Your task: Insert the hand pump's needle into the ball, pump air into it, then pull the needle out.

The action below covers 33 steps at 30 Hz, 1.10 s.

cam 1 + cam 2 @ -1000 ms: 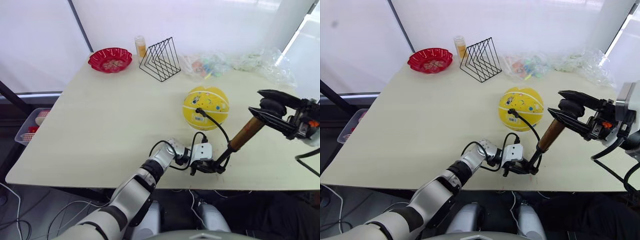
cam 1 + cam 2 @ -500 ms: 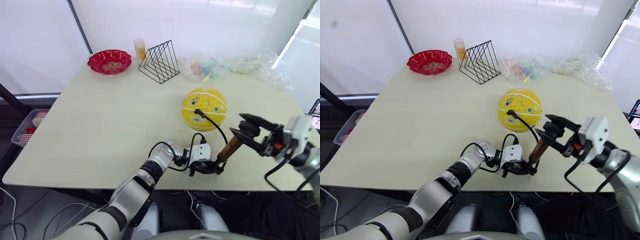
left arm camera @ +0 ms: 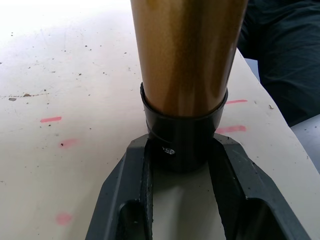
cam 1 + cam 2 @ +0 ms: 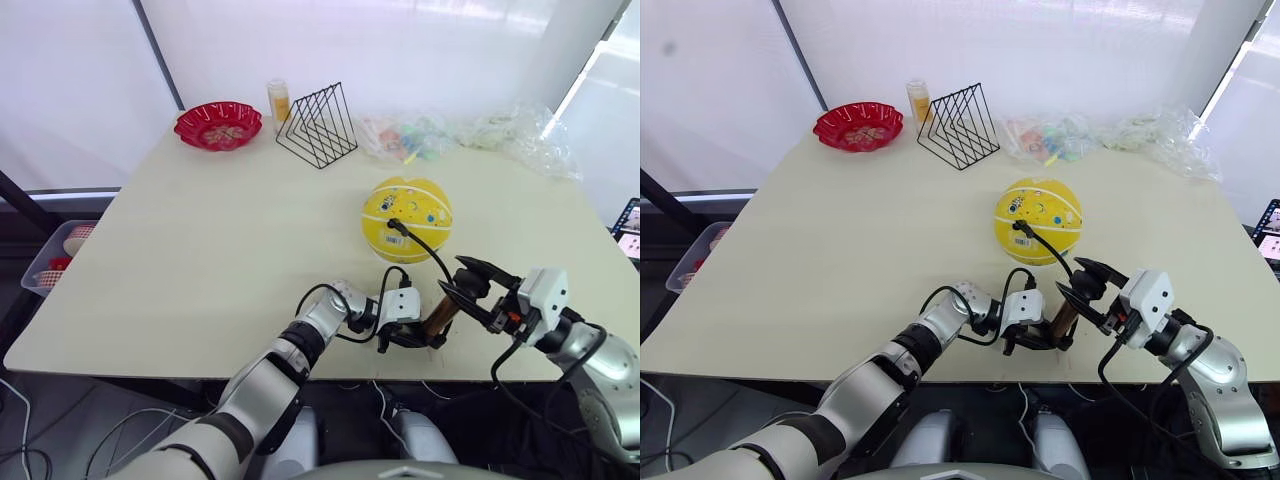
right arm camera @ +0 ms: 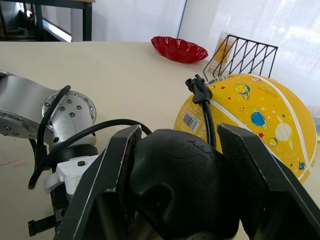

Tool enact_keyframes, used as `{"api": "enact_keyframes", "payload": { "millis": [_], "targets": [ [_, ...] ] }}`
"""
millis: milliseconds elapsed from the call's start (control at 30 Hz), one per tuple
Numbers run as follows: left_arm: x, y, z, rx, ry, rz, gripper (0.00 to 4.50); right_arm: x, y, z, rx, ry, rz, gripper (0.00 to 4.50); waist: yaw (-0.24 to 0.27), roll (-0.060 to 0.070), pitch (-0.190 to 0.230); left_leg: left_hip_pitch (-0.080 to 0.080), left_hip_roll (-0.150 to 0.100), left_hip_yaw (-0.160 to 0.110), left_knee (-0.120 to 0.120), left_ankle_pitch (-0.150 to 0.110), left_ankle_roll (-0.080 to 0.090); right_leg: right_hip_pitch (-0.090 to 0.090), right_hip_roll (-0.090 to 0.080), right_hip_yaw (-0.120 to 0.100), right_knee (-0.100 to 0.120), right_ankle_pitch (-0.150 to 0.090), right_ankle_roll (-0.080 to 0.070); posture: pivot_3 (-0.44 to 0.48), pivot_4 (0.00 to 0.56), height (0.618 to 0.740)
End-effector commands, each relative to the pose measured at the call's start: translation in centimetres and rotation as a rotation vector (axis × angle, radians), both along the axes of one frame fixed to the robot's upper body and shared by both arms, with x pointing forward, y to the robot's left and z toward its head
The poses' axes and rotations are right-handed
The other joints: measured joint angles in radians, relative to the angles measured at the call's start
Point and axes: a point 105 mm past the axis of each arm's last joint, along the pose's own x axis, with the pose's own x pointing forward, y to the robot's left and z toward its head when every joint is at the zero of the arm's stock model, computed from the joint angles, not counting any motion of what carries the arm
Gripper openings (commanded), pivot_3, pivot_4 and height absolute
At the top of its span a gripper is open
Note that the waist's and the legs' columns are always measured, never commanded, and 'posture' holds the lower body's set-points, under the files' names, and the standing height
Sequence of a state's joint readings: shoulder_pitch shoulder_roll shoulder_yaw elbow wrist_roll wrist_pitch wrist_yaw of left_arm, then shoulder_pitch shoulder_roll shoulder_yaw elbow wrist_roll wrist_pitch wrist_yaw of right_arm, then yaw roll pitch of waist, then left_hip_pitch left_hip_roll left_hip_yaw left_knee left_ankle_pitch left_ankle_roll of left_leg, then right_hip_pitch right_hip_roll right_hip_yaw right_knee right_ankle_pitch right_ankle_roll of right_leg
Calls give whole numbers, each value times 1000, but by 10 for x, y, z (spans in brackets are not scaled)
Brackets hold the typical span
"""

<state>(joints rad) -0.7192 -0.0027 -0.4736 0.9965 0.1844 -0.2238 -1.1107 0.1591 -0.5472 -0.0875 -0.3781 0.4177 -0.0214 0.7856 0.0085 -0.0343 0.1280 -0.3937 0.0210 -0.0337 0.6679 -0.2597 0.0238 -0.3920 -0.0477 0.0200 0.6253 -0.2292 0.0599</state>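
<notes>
Head stereo pair: high, looking forward and down over the pale beige counter (image 4: 200,240); both eyes share the whole top, from the yellow patterned ball (image 4: 407,218) to the red bowl (image 4: 219,122).

Left wrist view: very close, low along the counter, on the gold-bronze metal pump cylinder (image 3: 187,55).

Right wrist view: close, facing across the counter; ball and bowl shared with the head pair.

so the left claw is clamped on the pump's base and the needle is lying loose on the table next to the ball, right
Not quite. The left claw does clamp the hand pump at its base, but the needle's fitting is not loose on the table: it is plugged into the ball, with the black hose running from it back to the pump. The right wrist view shows it.
</notes>
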Motion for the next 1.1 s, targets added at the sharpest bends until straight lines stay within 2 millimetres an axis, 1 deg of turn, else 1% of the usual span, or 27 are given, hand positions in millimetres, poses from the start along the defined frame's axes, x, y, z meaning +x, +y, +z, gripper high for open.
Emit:
{"api": "enact_keyframes", "payload": {
  "millis": [33,67,133,233,300,400,433,567,667,733,833,900,933,1000,1067,1100],
  "targets": [
    [-13,37,-46,201,118,60,1097,-6,2,13,-13,-6,67,1938,0,1,1,0,0,0,0,0,0,0,0,0,0,0,0,0,150,740],
    [-13,37,-46,201,118,59,1097,-6,1,20,-20,-22,74,1938,0,2,1,0,0,0,0,0,0,0,0,0,0,0,0,0,150,740],
    [-13,38,-46,202,118,59,1097,-6,0,24,-27,-32,79,1938,2,2,2,-1,0,0,0,0,0,-1,0,0,0,0,0,0,150,740],
    [-13,40,-47,207,115,55,1097,-8,-8,74,-11,-133,96,1938,2,9,8,-3,-1,1,1,0,0,-1,-1,1,0,0,0,0,150,740],
    [-12,40,-46,209,113,56,1097,-11,-11,94,0,-160,104,1938,2,10,9,-3,-2,1,0,0,0,-2,-1,2,0,0,0,0,150,740],
    [-12,41,-46,210,111,56,1097,-14,-13,106,8,-165,108,1938,4,7,10,-3,-1,-1,0,0,0,-2,0,-1,0,0,0,0,150,740],
    [-12,41,-46,210,111,56,1097,-14,-14,111,11,-168,104,1938,4,7,10,-3,-1,-1,0,0,0,-2,0,-1,0,0,0,0,150,740],
    [-12,41,-46,211,111,54,1097,-18,-22,139,41,-216,94,1938,2,8,12,-3,-1,2,0,0,0,-2,-1,2,0,0,0,0,150,740],
    [-12,41,-46,212,111,51,1097,-20,-25,155,47,-240,86,1938,3,8,12,-4,-1,1,0,0,0,-2,-1,1,0,0,0,0,150,740],
    [-12,41,-46,213,112,49,1097,-21,-26,162,53,-249,81,1938,3,7,14,-4,-1,1,0,0,0,-2,-1,1,0,0,0,0,150,740],
    [-12,42,-46,214,112,47,1097,-22,-25,165,60,-244,83,1938,3,9,16,-5,-1,1,0,0,0,-3,-2,1,0,0,0,0,150,740],
    [-12,41,-46,214,112,46,1097,-21,-22,154,55,-200,88,1938,3,9,16,-5,-1,1,0,0,0,-3,-1,1,0,0,0,0,150,740],
    [-12,41,-45,214,112,47,1097,-19,-20,142,37,-160,83,1938,3,9,16,-5,-1,1,0,0,0,-3,-1,1,0,1,0,0,150,740],
    [-12,41,-45,214,113,48,1097,-17,-18,130,16,-119,75,1938,4,8,16,-5,-1,1,0,0,0,-3,-1,1,0,0,0,0,150,740],
    [-12,41,-45,212,114,49,1097,-11,-17,90,-13,-16,45,1938,4,6,15,-5,-1,1,0,0,0,-3,-1,1,0,0,0,0,150,740],
    [-12,41,-45,211,115,49,1097,-11,-16,78,-20,13,38,1938,3,2,11,-4,-1,1,0,0,0,-2,-1,1,0,0,0,0,150,740]
  ]
}}
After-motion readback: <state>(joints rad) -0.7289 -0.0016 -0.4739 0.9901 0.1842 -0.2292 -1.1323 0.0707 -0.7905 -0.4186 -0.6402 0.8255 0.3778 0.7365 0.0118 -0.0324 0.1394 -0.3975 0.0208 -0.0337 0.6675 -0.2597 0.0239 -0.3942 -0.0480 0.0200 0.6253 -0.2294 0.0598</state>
